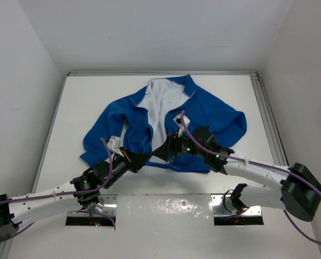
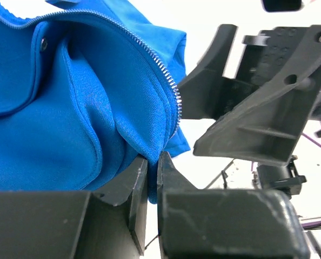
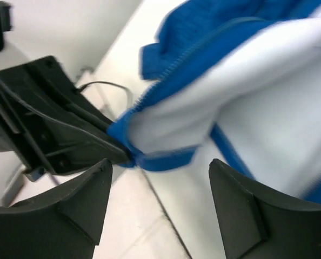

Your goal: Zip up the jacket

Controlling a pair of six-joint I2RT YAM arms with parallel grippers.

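The jacket (image 1: 209,113) lies open on the desk (image 1: 95,97), its zipper (image 2: 149,54) running away from the arms; the left tool (image 2: 153,162) pinches the near hem corner (image 2: 147,143), and the spread right tool (image 3: 160,164) is just beside it.

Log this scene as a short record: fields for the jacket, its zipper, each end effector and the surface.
jacket: bright blue, spread out, front open, white lining showing
zipper: undone; teeth run along one front edge
left end effector: shut on the jacket's lower front corner, at the foot of the zipper
right end effector: open, holding nothing, close to that same corner
table: white, jacket lies on it
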